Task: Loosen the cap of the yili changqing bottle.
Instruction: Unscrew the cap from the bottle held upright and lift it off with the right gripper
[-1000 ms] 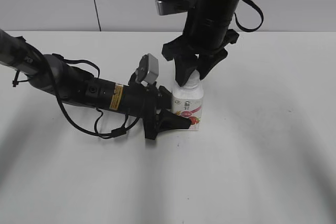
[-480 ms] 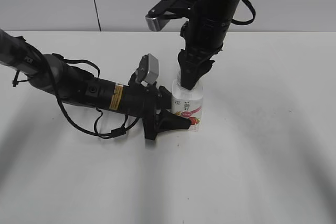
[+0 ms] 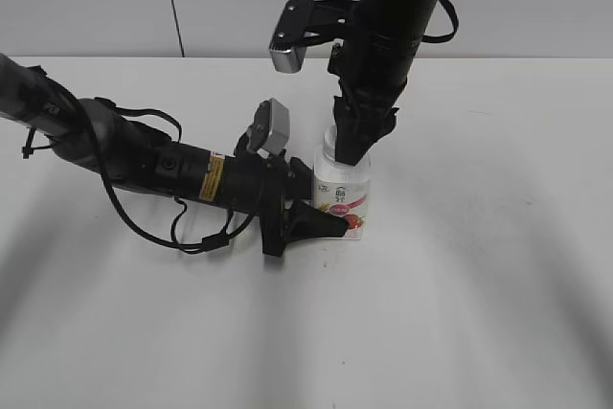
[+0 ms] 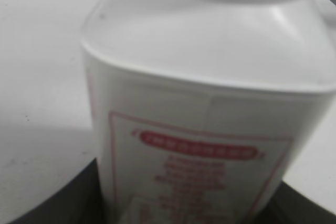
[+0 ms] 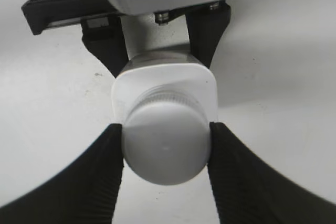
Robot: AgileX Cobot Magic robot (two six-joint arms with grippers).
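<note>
2 grippers hold the yili changqing bottle: left gripper clamps its base, right gripper pinches the cap on the white table.

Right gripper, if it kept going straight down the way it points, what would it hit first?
The right gripper points straight down with its fingers closed on the cap, so going on would likely press its palm onto the cap of the yili changqing bottle, held low by the left gripper.

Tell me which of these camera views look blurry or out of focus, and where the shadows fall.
Left wrist view: the bottle fills the frame, soft-focused, label text unreadable. Right wrist view: the cap and the right pincer fingers are slightly soft. Exterior view: sharp, with faint, diffuse shadows on the table around the arms.
</note>
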